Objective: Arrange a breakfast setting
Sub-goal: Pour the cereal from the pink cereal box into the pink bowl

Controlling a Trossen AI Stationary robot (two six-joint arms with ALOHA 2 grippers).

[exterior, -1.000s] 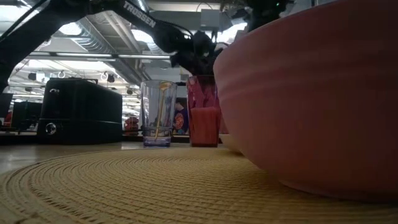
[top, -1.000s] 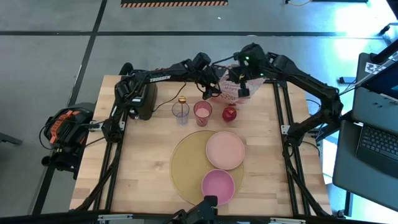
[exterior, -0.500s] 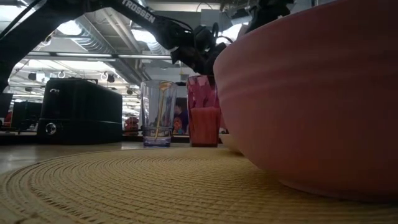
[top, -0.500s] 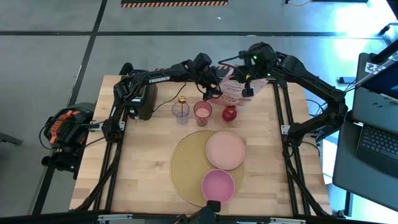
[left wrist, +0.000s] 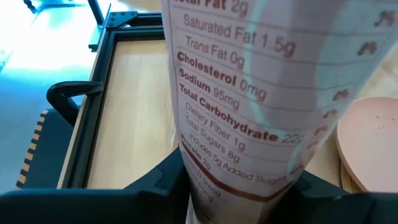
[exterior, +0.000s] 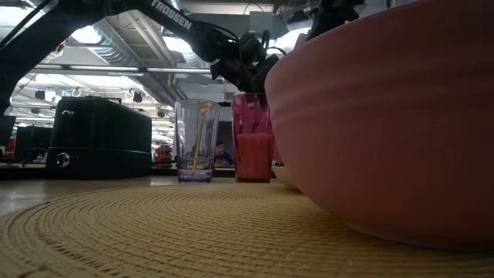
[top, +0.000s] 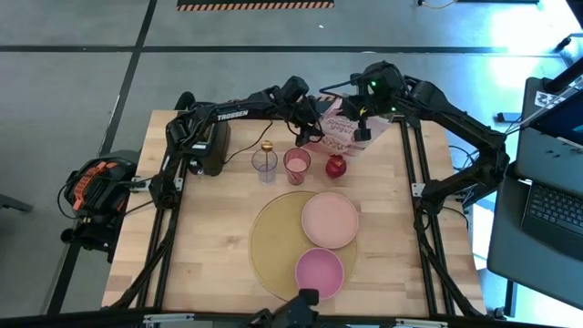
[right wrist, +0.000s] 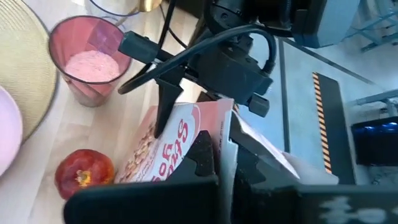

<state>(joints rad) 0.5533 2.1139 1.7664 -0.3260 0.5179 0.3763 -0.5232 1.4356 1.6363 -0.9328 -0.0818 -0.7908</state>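
1. Now both grippers hold the cereal bag [top: 339, 135] at the table's back: left gripper [top: 314, 135] and right gripper [top: 363, 133], each closed on it.
2. It has barely moved lately.
3. Plate [top: 330, 220] and bowl [top: 319, 272] wait on the placemat [top: 271, 239].

Table [top: 209, 237]: pale wood planks, matt. Placemat [exterior: 154, 232]: woven, ribbed, rough. Bowl [exterior: 386, 116]: smooth, semi-gloss. Cereal bag [left wrist: 249, 93]: printed plastic w/ sheen. Toaster [exterior: 96, 139]: black, matt.

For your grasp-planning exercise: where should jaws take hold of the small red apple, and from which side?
Grip the apple across its round middle, coming straight down from above. The pink tumbler and cereal bag crowd its sides; the top appears clear.
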